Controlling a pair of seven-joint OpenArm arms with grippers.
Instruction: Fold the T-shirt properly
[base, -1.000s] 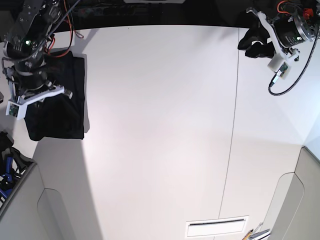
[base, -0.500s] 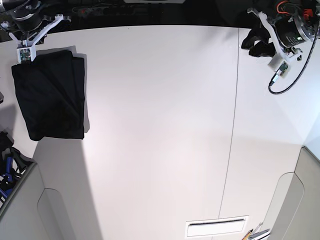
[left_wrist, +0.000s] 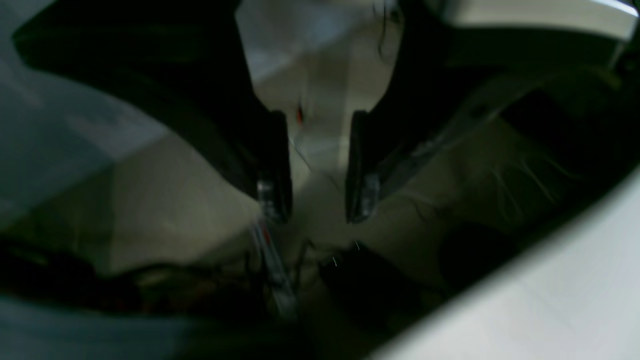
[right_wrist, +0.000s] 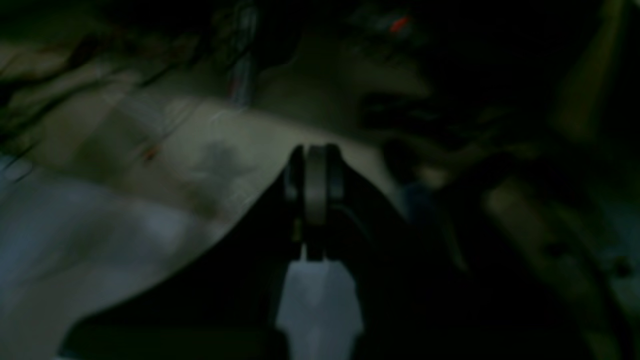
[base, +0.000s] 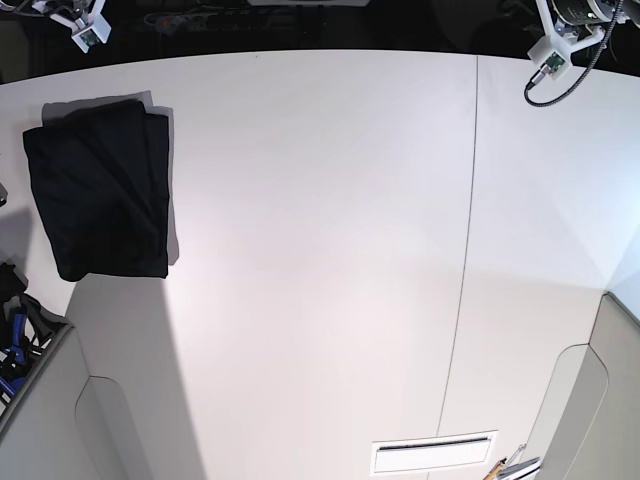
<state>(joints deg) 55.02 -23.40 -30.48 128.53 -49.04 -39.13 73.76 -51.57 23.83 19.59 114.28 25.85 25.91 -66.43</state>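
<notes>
The black T-shirt lies folded into a tidy rectangle at the table's left side in the base view, with nothing touching it. Both arms are drawn back beyond the far edge, and only their white wrist pieces show in the top corners, the right arm's and the left arm's. In the left wrist view my left gripper hangs open, its two dark fingers apart with nothing between them. In the right wrist view my right gripper is shut and empty. Neither wrist view shows the T-shirt.
The white table has a seam running down its right part and a slotted plate near the front edge. Blue and black items sit off the table's left side. Grey panels stand at both lower corners.
The right arm has lifted off the T-shirt and withdrawn past the far left corner. The left arm has pulled back out at the far right. The T-shirt has stayed in place.
</notes>
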